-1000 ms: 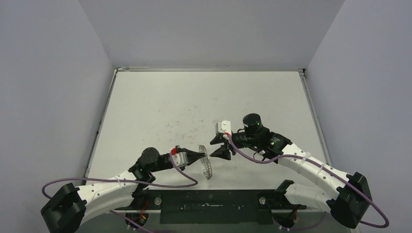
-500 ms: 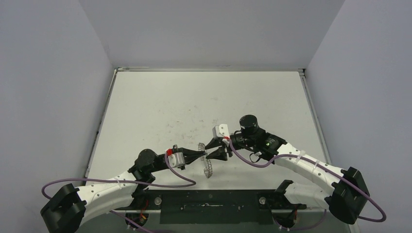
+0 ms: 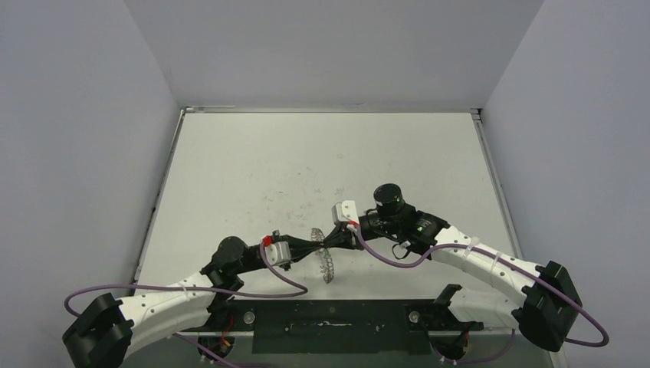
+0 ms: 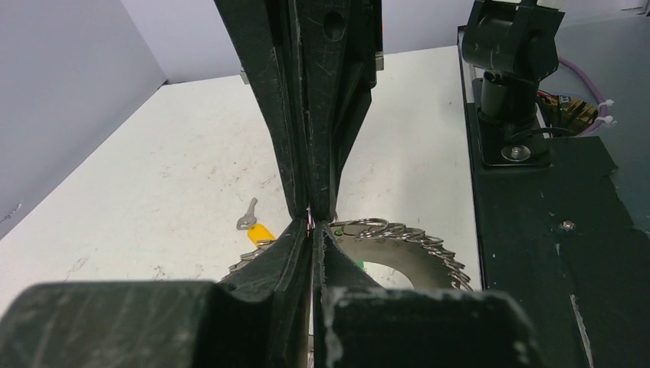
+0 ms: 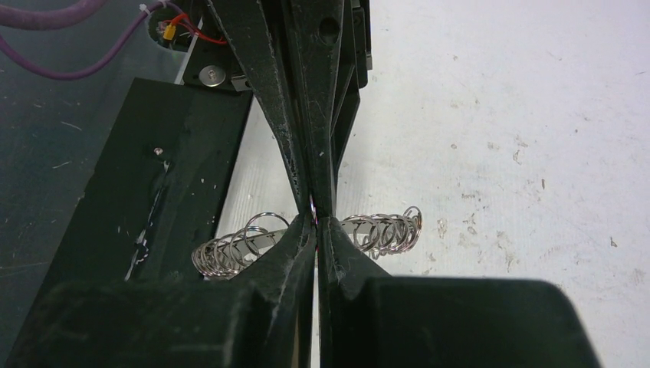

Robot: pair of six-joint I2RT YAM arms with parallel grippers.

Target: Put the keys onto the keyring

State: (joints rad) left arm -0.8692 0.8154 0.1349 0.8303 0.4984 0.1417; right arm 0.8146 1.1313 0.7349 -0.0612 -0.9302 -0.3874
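Left gripper [image 3: 319, 244] and right gripper [image 3: 329, 238] met tip to tip, fingers clamped on the top rim of the upright keyring [image 3: 327, 265], near the front edge of the table [image 3: 306, 153], with broad tabletop beyond.

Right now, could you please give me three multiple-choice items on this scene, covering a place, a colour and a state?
1. Where is the keyring? A where the left gripper and right gripper meet; B at the table's far edge; C on the black base.
2. The key near its rim has which head colour? A blue; B yellow-orange; C red.
3. The right gripper is: A wide open; B half open; C shut.
Answers: 1 A, both tips meet there; 2 B, left wrist view; 3 C, fingers touching.
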